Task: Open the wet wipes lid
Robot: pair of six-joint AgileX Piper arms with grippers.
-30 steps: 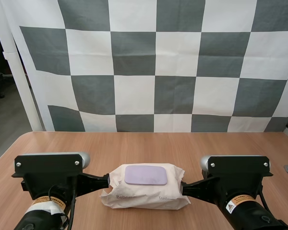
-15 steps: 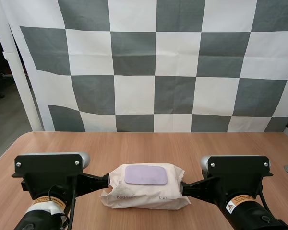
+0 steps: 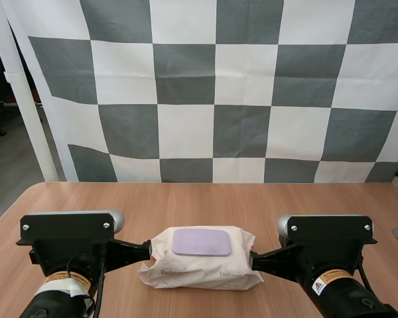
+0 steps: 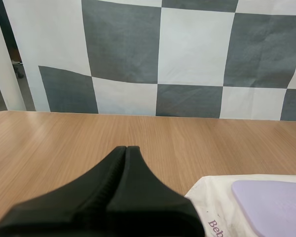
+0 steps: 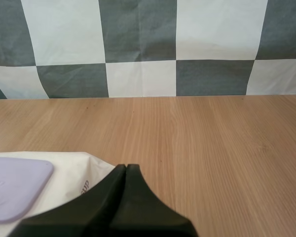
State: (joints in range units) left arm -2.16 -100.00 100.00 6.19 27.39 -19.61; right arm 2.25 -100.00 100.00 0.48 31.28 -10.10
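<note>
Left gripper (image 4: pixel 126 150) fingers pressed together on nothing, right gripper (image 5: pixel 126 168) likewise closed and empty, wet wipes pack (image 3: pixel 200 270) on table (image 3: pixel 272 199) between both, lilac lid (image 3: pixel 201 242) flat, print partly legible, "Beb…"

One table (image 3: pixel 186 199), one wet wipes pack (image 3: pixel 199 270) with one lid (image 3: pixel 201 242), and two grippers: left gripper (image 4: pixel 126 147), right gripper (image 5: pixel 126 166).

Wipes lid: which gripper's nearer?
Right, slightly. The right gripper sits at the pack's right end, near the lid; the left gripper sits off its left end, farther.
</note>
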